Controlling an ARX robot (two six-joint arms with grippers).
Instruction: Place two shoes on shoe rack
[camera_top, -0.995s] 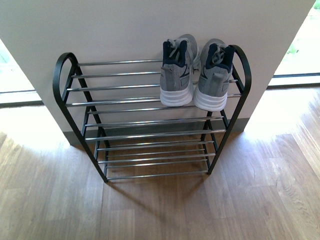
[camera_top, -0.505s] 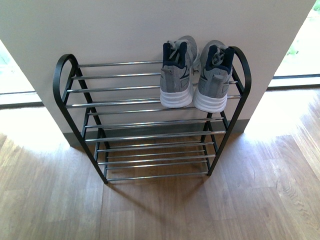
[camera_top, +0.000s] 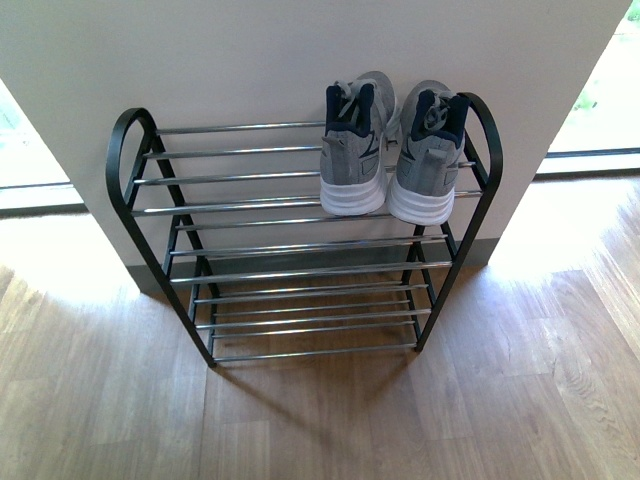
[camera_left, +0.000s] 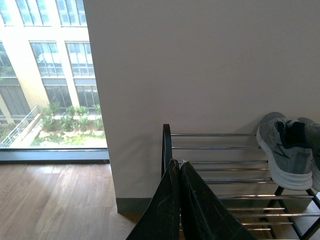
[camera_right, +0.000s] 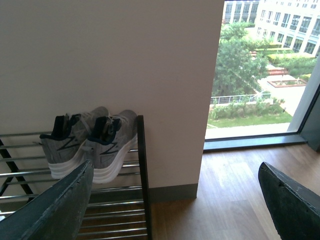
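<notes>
Found the left gripper (camera_left: 179, 166) clenched, its two dark fingers (camera_left: 162, 210) pressed together with only a hairline slit between them and nothing caught there. Saw it raised off the left end of the shoe rack (camera_top: 250, 205), pointing toward the black left upright, clear of the chrome bars and well apart from the shoes at the far end.

Saw the rack standing on the wooden floor (camera_top: 320, 420), backed against a white wall (camera_top: 250, 50), with several tiers of thin shiny bars between curved black uprights. Found the pair of grey sneakers (camera_top: 392, 150) on the top tier at its right end, side by side, white heels outward and toes to the wall, the right-hand shoe just beside the right upright.

Found the right gripper (camera_right: 175, 170) released, its fingers (camera_right: 55, 207) spread wide with nothing between them. Saw it raised off the right end of the rack and facing the wall. Saw one fingertip overlapping the nearer sneaker's sole in the wrist view. Could not tell any contact there. Saw the other finger out over the bare floor.
</notes>
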